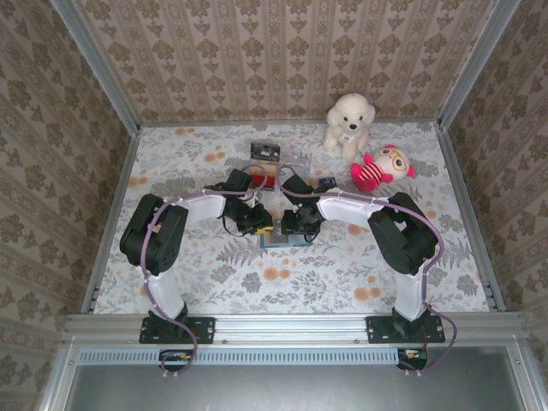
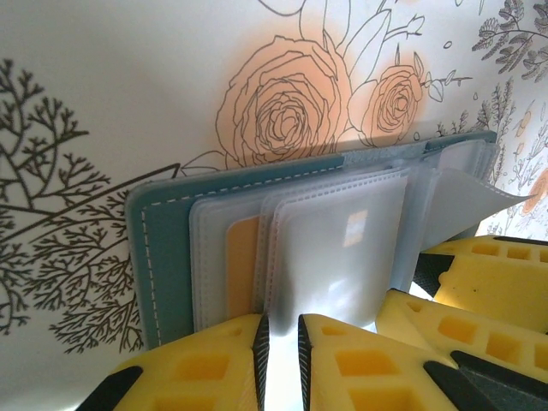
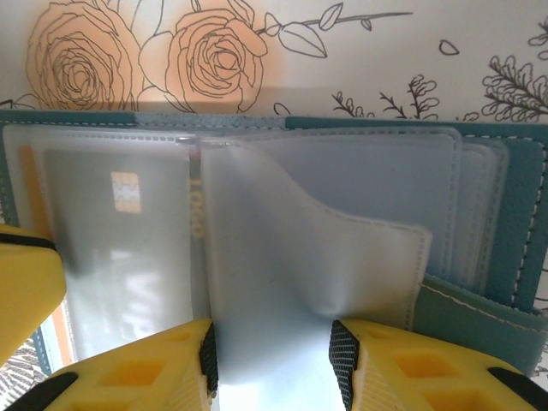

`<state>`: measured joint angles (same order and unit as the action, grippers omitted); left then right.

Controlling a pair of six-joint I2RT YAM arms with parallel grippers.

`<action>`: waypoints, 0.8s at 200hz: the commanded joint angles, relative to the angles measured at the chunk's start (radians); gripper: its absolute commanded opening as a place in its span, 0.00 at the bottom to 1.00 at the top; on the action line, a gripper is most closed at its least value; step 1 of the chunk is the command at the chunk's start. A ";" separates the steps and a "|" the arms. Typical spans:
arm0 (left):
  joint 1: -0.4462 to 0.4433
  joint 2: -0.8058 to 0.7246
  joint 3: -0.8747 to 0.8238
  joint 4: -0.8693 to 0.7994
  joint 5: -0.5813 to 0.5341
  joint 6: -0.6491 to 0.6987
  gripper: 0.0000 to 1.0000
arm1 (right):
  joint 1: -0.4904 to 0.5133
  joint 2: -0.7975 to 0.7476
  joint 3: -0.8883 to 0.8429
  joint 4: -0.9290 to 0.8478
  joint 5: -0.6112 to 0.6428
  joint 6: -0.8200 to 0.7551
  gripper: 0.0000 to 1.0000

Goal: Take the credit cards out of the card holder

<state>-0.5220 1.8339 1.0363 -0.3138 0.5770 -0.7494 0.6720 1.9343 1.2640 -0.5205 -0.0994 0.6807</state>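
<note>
1. I am looking down on the flowered tabletop, walled in by patterned panels.
2. The left arm and right arm are bending inward, their wrists meeting near the middle.
3. A white plush bear and a red plush doll are sitting at the back, right of centre.
4. The teal card holder is lying open between the wrists, its frosted sleeves fanned out.
5. The left claw is nearly closed, its fingers still apart over a clear sleeve.
6. The right claw is holding its fingers apart with a curling sleeve flap between them; I cannot tell whether they are pressing it.
7. A chip card is sitting inside a sleeve in the holder's left half, and an orange card is showing through another.
8. A red card and a dark card are lying on the tabletop beyond the arms, apart from the holder.
</note>
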 commanded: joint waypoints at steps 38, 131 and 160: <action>0.019 -0.057 -0.013 -0.051 -0.012 0.024 0.21 | 0.011 0.109 -0.025 -0.148 0.110 0.014 0.43; 0.013 -0.013 -0.001 -0.057 0.018 0.039 0.23 | 0.011 0.117 -0.021 -0.141 0.096 0.016 0.42; 0.011 -0.008 0.006 -0.054 0.032 0.045 0.23 | 0.012 0.116 -0.024 -0.140 0.096 0.016 0.41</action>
<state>-0.5091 1.8053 1.0286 -0.3557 0.5800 -0.7319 0.6838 1.9537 1.2926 -0.5568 -0.0517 0.6846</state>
